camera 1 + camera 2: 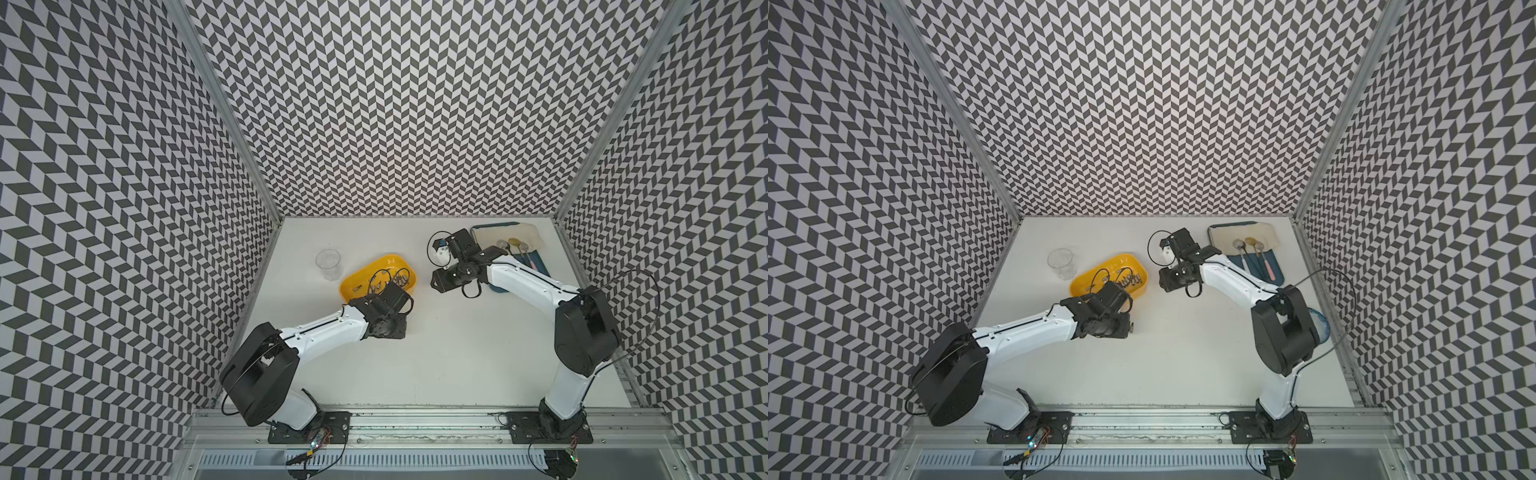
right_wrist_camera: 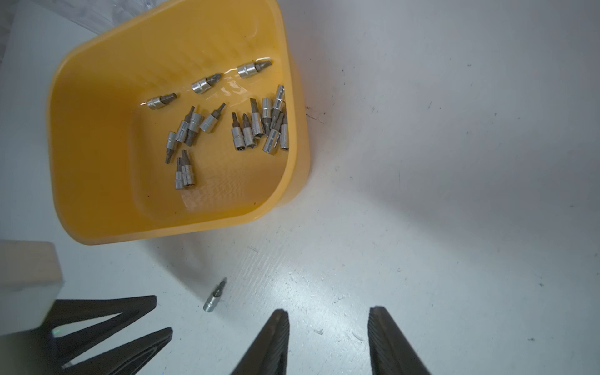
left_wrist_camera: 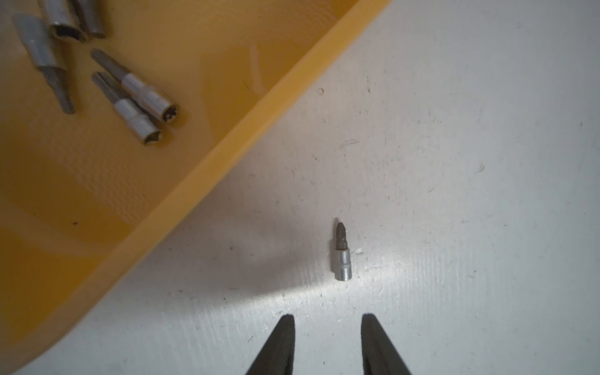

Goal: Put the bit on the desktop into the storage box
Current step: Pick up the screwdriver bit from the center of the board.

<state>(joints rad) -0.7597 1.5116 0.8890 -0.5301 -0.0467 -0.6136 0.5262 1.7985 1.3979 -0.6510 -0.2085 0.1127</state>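
Observation:
One small silver bit (image 3: 342, 256) lies on the white desktop (image 1: 436, 353), just outside the yellow storage box (image 3: 259, 107). My left gripper (image 3: 328, 319) hovers a short way from the bit, open, with nothing between its fingers. The same bit (image 2: 214, 297) shows in the right wrist view, between the left gripper's black fingers (image 2: 130, 324) and my right gripper (image 2: 328, 311), which is open and empty too. The storage box (image 1: 361, 274) (image 1: 1096, 270) (image 2: 91, 130) holds several bits. In the top left view the bit is hidden under the left wrist (image 1: 382, 309); in the top right view it shows just right of the left gripper.
A clear glass cup (image 1: 328, 264) stands left of the box. A blue tray (image 1: 536, 266) with a cloth and spoons lies at the back right, behind the right arm. An aluminium rail (image 1: 415, 419) runs along the front edge. Patterned walls close three sides.

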